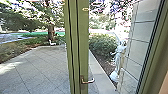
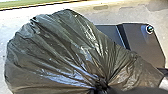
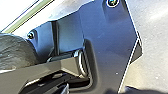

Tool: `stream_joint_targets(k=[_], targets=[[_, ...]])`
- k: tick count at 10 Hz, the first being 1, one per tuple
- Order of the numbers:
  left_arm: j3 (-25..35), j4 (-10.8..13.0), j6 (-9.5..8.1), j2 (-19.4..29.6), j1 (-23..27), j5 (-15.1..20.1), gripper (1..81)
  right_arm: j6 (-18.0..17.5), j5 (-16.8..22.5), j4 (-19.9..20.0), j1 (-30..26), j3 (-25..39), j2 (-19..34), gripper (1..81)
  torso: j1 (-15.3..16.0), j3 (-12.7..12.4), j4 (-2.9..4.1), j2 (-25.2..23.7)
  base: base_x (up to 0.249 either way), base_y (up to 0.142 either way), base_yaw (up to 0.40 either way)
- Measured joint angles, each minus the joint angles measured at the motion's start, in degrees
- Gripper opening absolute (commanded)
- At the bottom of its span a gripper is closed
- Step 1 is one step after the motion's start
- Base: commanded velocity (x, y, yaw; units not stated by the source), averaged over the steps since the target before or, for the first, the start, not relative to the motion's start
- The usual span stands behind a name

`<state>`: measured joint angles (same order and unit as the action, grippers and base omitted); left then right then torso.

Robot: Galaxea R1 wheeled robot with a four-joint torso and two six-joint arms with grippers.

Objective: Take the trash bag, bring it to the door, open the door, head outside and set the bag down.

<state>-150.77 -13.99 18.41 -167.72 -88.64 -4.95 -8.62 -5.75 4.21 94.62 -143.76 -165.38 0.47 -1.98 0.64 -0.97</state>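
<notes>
You've got a tree [image 1: 51, 33] far left, w/ paving [image 1: 37, 71] near left, a bush [image 1: 103, 45] far right & a lt gray wall [image 1: 143, 30] on your right.

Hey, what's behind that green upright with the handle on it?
Past the green upright, paving and a tree trunk show to its left, a bush to its right. Whatever lies directly behind it is covered.

1. Part of the dark, glossy trash bag [image 3: 13, 51] shows near the robot's wide dark plate [image 3: 107, 47].
2. The robot's jointed bar [image 3: 50, 68] crosses in front of that plate.
3. Pale floor [image 3: 156, 67] lies around it, with a long, straight strip [image 3: 30, 15] beyond.
</notes>
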Motion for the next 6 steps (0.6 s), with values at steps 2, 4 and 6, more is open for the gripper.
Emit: stream_joint_targets(k=[2,4,6], targets=[[0.0,0.2,0.0,-0.2,-0.1,0.0,1.0,0.0,-0.2,0.0,0.0,0.0,-0.1,81.1,0.0,0.0,0.0,0.0,0.0,0.0,0.319],[0.0,0.7,0.0,-0.2,-0.1,0.0,1.0,0.0,-0.2,0.0,0.0,0.0,0.0,81.1,0.0,0.0,0.0,0.0,0.0,0.0,0.321],[-0.6,1.4,0.0,-1.0,-0.1,0.0,1.0,0.0,-0.2,0.0,0.0,0.0,-0.1,81.1,0.0,0.0,0.0,0.0,0.0,0.0,0.325]])
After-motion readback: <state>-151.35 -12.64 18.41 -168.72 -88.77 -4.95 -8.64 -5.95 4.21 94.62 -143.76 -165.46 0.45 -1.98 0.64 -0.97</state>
